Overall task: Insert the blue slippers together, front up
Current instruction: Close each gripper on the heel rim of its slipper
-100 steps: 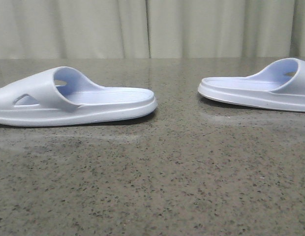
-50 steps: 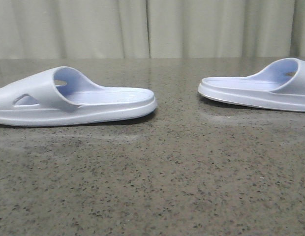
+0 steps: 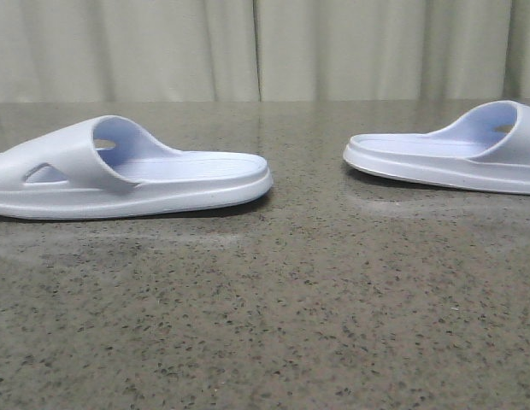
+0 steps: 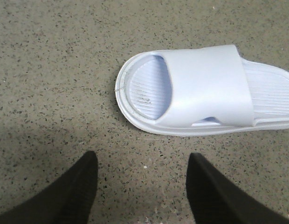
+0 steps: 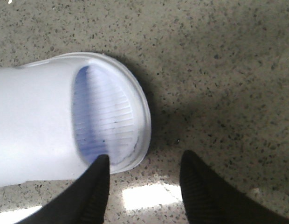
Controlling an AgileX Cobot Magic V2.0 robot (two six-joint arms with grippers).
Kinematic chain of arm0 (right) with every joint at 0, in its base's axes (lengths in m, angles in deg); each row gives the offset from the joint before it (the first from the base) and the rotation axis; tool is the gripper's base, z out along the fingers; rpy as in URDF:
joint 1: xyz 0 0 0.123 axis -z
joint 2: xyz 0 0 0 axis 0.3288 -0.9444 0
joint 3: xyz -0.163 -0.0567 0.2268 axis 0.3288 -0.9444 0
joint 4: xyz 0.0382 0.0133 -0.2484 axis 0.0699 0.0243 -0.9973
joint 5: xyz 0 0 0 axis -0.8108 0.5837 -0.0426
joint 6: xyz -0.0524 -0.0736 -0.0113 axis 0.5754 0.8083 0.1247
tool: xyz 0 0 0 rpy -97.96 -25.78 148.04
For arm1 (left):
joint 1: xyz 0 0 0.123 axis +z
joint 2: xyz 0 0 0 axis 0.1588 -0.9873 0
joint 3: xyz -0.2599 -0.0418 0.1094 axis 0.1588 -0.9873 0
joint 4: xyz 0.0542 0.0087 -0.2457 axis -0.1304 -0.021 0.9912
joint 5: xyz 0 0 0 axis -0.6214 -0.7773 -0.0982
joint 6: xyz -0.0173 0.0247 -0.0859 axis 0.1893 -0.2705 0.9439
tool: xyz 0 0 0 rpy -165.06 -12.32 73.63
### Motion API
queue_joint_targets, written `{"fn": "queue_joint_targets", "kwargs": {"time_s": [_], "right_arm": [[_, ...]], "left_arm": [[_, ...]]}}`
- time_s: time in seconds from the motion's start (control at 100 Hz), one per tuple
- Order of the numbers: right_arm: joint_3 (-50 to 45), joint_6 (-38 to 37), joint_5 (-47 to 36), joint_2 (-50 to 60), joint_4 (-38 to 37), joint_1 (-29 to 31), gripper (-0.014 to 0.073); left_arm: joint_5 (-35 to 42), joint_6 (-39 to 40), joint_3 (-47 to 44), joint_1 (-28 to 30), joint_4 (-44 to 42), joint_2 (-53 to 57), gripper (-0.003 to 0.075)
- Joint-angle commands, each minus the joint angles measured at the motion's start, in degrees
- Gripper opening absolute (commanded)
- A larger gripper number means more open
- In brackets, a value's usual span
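Behind, speckled stone table (image 3: 273, 325), perhaps curtains (image 3: 248, 47)

left slipper (image 3: 128, 171), right slipper (image 3: 449, 154), well apart on table (image 3: 273, 316)

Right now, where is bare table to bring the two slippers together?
Between the left slipper and right slipper is an open strip of table. The whole near stretch in front of both is bare too. Nothing looks crowded.

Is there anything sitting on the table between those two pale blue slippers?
No. In the front view the left slipper and the right slipper lie apart, heels toward each other, with only bare speckled tabletop between them.
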Motion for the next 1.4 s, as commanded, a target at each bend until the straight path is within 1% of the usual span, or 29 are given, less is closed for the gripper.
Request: {"fn": "queue_joint_targets", "kwargs": {"time_s": [0.0, 0.23, 0.33, 0.48, 0.53, 0.62, 0.67, 0.68, 0.69, 0.73, 0.81, 0.91, 1.07, 1.16, 1.27, 1.39], "right_arm": [[1.9, 3.8, -2.2, -0.1, 4.2, 0.5, 0.0295], [1.9, 8.4, -2.4, -3.8, 8.3, 0.6, 0.0295], [1.9, 8.5, -2.9, -5.5, 9.1, 1.1, 0.0295], [1.9, 13.5, -2.5, -7.6, 15.9, 2.3, 0.0294], [1.9, 14.0, -2.1, -8.2, 16.4, 2.6, 0.0275], [2.0, 14.5, -1.5, -8.9, 16.6, 2.6, 0.0177], [2.0, 14.5, -1.5, -8.9, 16.6, 2.6, 0.0101], [2.0, 14.5, -1.5, -8.9, 16.6, 2.6, 0.0067], [2.0, 14.5, -1.5, -8.9, 16.6, 2.6, 0.0067], [2.0, 14.5, -1.5, -8.9, 16.6, 2.6, -0.001], [2.0, 14.5, -1.4, -8.9, 16.6, 2.6, -0.0104], [2.0, 14.5, -1.4, -8.9, 16.6, 2.6, -0.0107], [2.0, 14.5, -1.2, -8.9, 16.6, 2.6, -0.0107], [2.0, 14.5, -1.2, -8.9, 16.6, 2.6, -0.0107], [2.0, 14.5, -1.2, -8.9, 16.9, 2.6, -0.0107], [2.0, 14.5, -1.2, -8.9, 17.9, 2.6, -0.0107]], "left_arm": [[3.7, -0.1, 1.9, 0.1, 2.1, -1.0, 0.0361], [4.7, -0.6, 2.5, 0.1, 2.8, -3.0, 0.0361], [4.9, -0.6, 3.2, 0.1, 2.8, -3.5, 0.0361], [5.2, -1.1, 3.8, 0.1, 3.0, -4.5, 0.0361], [5.2, -1.3, 3.8, 0.1, 3.0, -5.0, 0.0361], [5.4, -1.4, 3.9, 0.1, 3.3, -5.9, 0.0361], [5.5, -1.6, 3.9, 0.1, 3.7, -6.3, 0.0361], [5.5, -1.6, 3.9, 0.1, 3.8, -6.4, 0.0361], [5.5, -1.6, 3.9, 0.1, 3.8, -6.6, 0.0361], [5.6, -1.6, 3.9, 0.1, 4.0, -6.8, 0.0361], [5.7, -1.6, 4.1, 0.1, 4.4, -8.0, 0.0361], [5.7, -3.0, 4.6, 0.1, 6.8, -10.1, 0.0361], [5.4, -8.7, 5.7, 0.8, 15.9, -14.6, 0.0361], [3.7, -12.3, 6.1, 3.7, 20.8, -17.3, 0.0361], [-0.4, -19.7, 6.6, 8.6, 28.1, -20.4, 0.0361], [-3.3, -25.6, 6.6, 11.8, 32.2, -22.9, 0.0361]]}}
